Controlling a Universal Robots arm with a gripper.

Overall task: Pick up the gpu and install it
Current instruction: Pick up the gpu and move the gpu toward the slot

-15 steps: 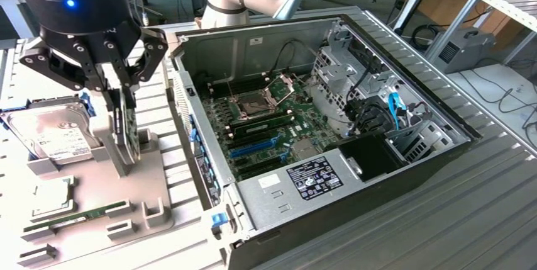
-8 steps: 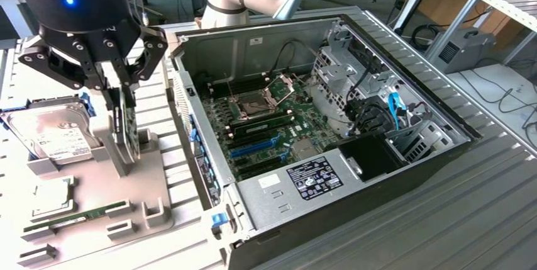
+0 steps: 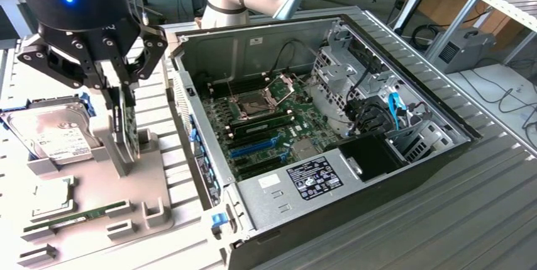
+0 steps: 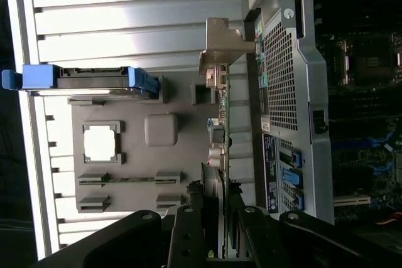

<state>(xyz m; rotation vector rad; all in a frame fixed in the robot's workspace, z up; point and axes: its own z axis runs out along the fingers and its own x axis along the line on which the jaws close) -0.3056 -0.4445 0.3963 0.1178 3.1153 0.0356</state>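
No text is readable. The black label in the computer case and the hard drive label are too small.

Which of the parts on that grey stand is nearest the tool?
The gpu, the green card standing on edge right under the tool; the hard drive, square chip and memory stick sit farther off.

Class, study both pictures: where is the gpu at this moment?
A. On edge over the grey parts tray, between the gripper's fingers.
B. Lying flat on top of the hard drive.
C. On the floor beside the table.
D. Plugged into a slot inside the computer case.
A: the gpu stands on edge over the grey parts tray, clamped by the gripper, outside the computer case.
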